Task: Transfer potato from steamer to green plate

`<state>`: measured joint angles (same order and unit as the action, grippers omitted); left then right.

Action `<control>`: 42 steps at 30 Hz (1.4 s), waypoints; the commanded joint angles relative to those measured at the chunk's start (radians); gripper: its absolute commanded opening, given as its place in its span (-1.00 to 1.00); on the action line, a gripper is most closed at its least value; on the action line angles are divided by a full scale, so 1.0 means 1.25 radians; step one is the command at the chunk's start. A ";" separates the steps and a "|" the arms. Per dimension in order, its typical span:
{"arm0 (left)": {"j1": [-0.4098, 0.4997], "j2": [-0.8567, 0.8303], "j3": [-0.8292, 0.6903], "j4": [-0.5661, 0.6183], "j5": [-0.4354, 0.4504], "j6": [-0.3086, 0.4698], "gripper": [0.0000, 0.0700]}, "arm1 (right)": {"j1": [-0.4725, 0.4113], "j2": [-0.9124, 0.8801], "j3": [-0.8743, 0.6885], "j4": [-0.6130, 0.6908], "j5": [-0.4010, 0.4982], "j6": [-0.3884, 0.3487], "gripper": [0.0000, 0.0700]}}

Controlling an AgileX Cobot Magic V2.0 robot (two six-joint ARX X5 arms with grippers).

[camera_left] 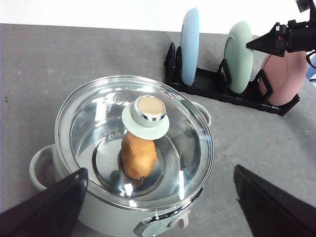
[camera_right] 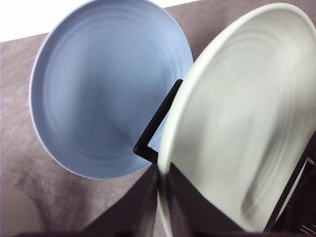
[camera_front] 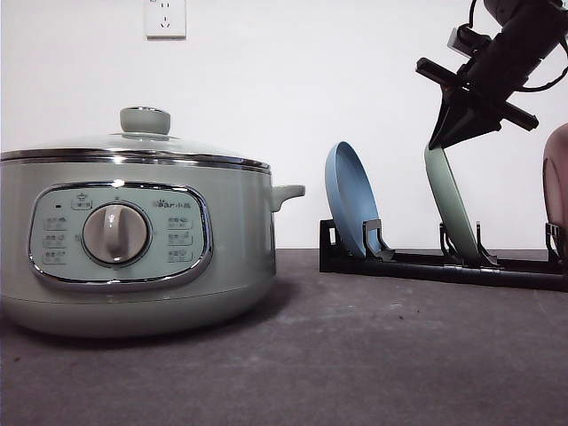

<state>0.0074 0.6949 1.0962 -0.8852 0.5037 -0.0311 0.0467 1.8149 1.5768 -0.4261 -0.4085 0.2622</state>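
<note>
The potato (camera_left: 138,155) lies inside the steamer (camera_front: 240,231), seen through its shut glass lid (camera_left: 94,123) with the green knob (camera_left: 148,116). Above the lid my left gripper (camera_left: 160,173) hovers open, its fingers spread wide to either side of the pot. The green plate (camera_front: 453,213) stands on edge in the black rack (camera_front: 426,264), between a blue and a pink plate. My right gripper (camera_front: 441,142) is at the plate's top edge. In the right wrist view its fingers (camera_right: 187,212) sit tight on both sides of the green plate (camera_right: 247,123) rim.
The blue plate (camera_front: 348,204) stands upright in the rack to the left of the green one, and the pink plate (camera_front: 557,186) to its right. The steamer's side handle (camera_front: 288,192) points toward the rack. Grey tabletop (camera_front: 373,355) lies in front.
</note>
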 commanded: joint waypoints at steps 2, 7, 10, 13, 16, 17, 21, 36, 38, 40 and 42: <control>-0.002 0.005 0.018 0.008 0.005 0.013 0.70 | 0.003 0.002 0.020 0.026 -0.027 0.002 -0.98; -0.002 0.005 0.018 0.008 0.005 0.013 0.70 | 0.009 -0.036 0.035 0.032 -0.038 0.009 -0.98; -0.002 0.005 0.018 0.008 0.005 0.013 0.70 | 0.014 -0.063 0.051 0.032 -0.050 0.009 -0.98; -0.002 0.005 0.018 0.009 0.005 0.013 0.70 | 0.018 -0.091 0.067 0.029 -0.053 0.009 -0.98; -0.002 0.005 0.018 0.009 0.005 0.013 0.70 | 0.025 -0.125 0.072 0.022 -0.053 0.009 -0.98; -0.002 0.005 0.018 0.009 0.005 0.013 0.70 | 0.028 -0.138 0.072 0.017 -0.054 0.009 -0.98; -0.002 0.005 0.018 0.010 0.005 0.013 0.70 | 0.048 -0.192 0.072 -0.032 -0.058 -0.008 -0.98; -0.002 0.005 0.018 0.015 0.004 0.013 0.70 | 0.238 -0.360 0.072 -0.399 0.095 -0.214 -0.98; -0.002 0.005 0.018 0.016 0.004 0.013 0.70 | 0.278 -0.362 0.072 -0.458 0.134 -0.240 -0.98; -0.002 0.005 0.018 0.019 0.004 0.013 0.70 | 0.323 -0.360 0.070 -0.517 0.178 -0.262 -0.99; -0.002 0.005 0.018 0.022 0.004 0.013 0.70 | 0.369 -0.360 0.060 -0.556 0.221 -0.275 -0.99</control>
<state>0.0071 0.6949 1.0962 -0.8740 0.5036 -0.0311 0.4815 1.3556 1.6390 -1.1183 -0.1554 -0.0332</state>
